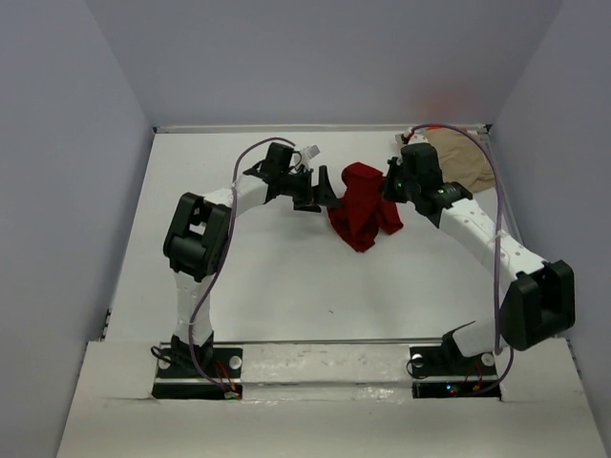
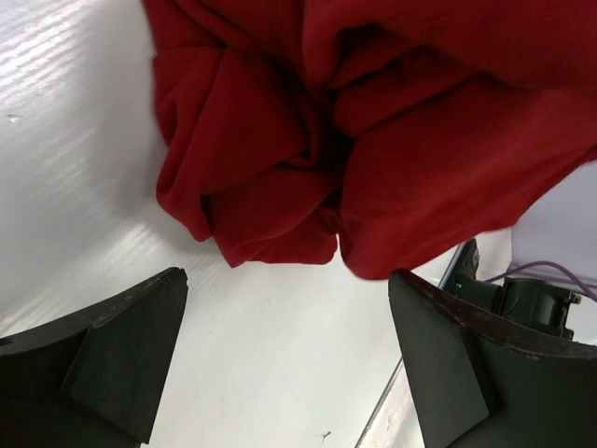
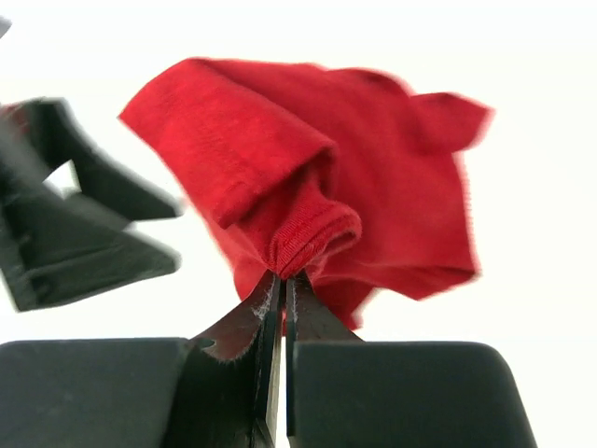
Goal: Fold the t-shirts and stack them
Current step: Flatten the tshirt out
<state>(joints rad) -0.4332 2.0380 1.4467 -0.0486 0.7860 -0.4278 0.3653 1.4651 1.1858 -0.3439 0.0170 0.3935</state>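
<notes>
Count: 2 shirts, 1 dark red shirt (image 1: 361, 205) + 1 tan shirt (image 1: 468, 157). 2 arms, each with 1 gripper: left gripper (image 1: 325, 191), right gripper (image 1: 389, 191). 1 table (image 1: 286, 277).

So we've got the shirt (image 1: 363, 205) over the far middle of the table (image 1: 286, 277), sitting right between the two grippers. The left gripper (image 1: 327, 191) is just left of it and not touching. The right gripper (image 1: 391, 187) is on its right side, with a fold between the fingers. A second shirt (image 1: 465, 157) lies in the far right corner, behind the right arm.
</notes>
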